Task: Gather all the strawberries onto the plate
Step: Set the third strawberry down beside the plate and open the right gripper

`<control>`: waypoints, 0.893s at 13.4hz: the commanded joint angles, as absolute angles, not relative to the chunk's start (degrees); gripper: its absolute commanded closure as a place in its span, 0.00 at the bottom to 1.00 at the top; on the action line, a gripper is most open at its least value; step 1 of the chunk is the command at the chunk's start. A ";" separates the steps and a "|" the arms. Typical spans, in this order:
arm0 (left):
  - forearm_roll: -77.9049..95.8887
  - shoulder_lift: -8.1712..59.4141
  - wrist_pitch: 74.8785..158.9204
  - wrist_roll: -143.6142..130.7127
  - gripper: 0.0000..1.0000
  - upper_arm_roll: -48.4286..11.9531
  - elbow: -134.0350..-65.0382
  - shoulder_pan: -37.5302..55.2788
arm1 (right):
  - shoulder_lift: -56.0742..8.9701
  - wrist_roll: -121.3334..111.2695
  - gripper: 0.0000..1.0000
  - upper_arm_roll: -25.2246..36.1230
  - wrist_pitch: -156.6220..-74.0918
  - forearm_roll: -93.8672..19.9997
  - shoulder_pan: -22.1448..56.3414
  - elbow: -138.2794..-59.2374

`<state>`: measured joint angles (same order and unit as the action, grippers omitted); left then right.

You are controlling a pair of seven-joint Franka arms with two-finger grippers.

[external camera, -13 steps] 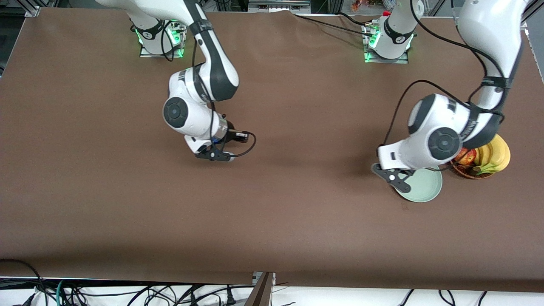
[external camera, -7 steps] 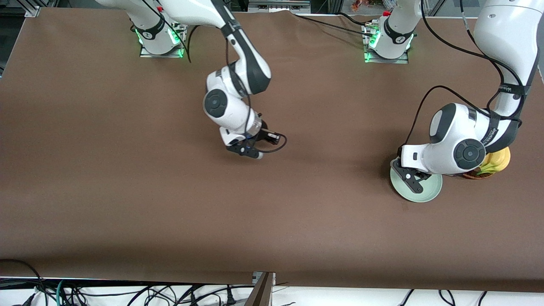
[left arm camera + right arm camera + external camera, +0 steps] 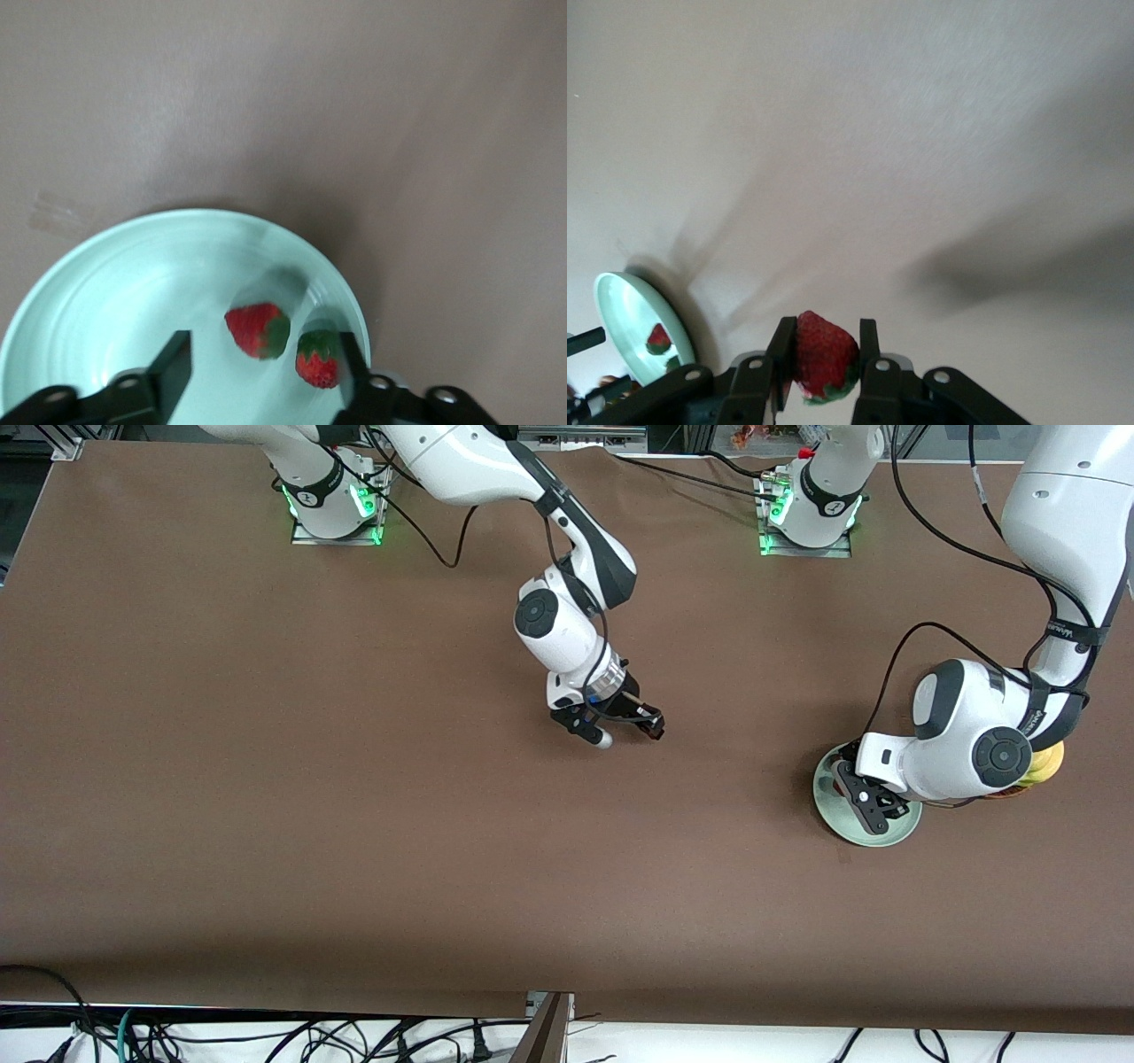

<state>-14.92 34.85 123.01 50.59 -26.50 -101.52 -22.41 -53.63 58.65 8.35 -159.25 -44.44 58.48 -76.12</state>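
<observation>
The pale mint-green plate (image 3: 889,836) lies near the left arm's end of the table. My left gripper (image 3: 873,804) hangs just over it, open. Two strawberries lie on the plate (image 3: 106,292): one strawberry (image 3: 257,329) between the open fingers, the other strawberry (image 3: 317,361) right beside one finger (image 3: 352,359). My right gripper (image 3: 592,732) is over the middle of the table, shut on a third strawberry (image 3: 824,356). The right wrist view also shows the plate (image 3: 622,319) farther off with a red berry (image 3: 658,338) on it.
A wicker basket with a yellow banana (image 3: 1048,763) stands beside the plate, on the side toward the left arm's end; the left arm covers most of it. Brown table cloth (image 3: 354,824) stretches all around.
The right arm has carried its strawberry toward the left arm's end of the table. The left gripper has moved in over the plate and opened, letting a strawberry go onto it.
</observation>
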 commanded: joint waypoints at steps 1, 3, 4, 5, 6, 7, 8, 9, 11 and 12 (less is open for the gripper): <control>-14.42 32.18 119.03 49.76 0.00 -27.85 -100.64 -22.50 | -56.25 61.52 0.63 7.91 -162.95 -45.09 59.59 -73.04; -12.49 30.68 115.24 43.28 0.00 -29.44 -99.93 -22.50 | -55.81 62.23 0.24 7.91 -162.95 -45.09 59.59 -73.04; -12.22 29.98 114.35 39.33 0.00 -30.75 -99.84 -22.50 | -55.55 62.57 0.00 7.91 -162.86 -45.17 59.50 -72.95; -12.13 29.54 113.74 36.16 0.00 -31.54 -99.76 -22.50 | -55.11 63.36 0.00 8.08 -162.77 -45.09 59.50 -72.95; -11.35 29.27 112.51 34.04 0.00 -32.25 -98.71 -22.50 | -54.67 63.80 0.00 8.26 -162.51 -44.91 59.50 -72.95; -10.47 29.27 109.98 32.27 0.00 -32.78 -97.14 -22.24 | -53.88 64.07 0.00 8.35 -162.25 -44.83 59.24 -73.04; -9.85 29.35 108.04 29.91 0.00 -32.87 -95.90 -21.89 | -53.09 64.07 0.00 8.61 -161.11 -44.74 58.98 -73.30; -9.15 29.36 107.76 27.19 0.00 -32.96 -95.63 -21.10 | -52.13 63.99 0.00 10.18 -157.54 -44.48 58.71 -73.39; -6.95 29.96 108.80 23.39 0.00 -32.96 -95.89 -19.26 | -49.50 63.20 0.00 15.97 -144.74 -41.59 58.80 -73.21; -6.25 30.41 110.55 22.07 0.00 -32.96 -95.89 -17.86 | -48.26 62.24 0.00 17.91 -138.32 -38.35 58.71 -73.21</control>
<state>-8.19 29.71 109.52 25.17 -33.20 -96.49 -20.30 -51.60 63.04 14.98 -148.01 -42.22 59.21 -72.67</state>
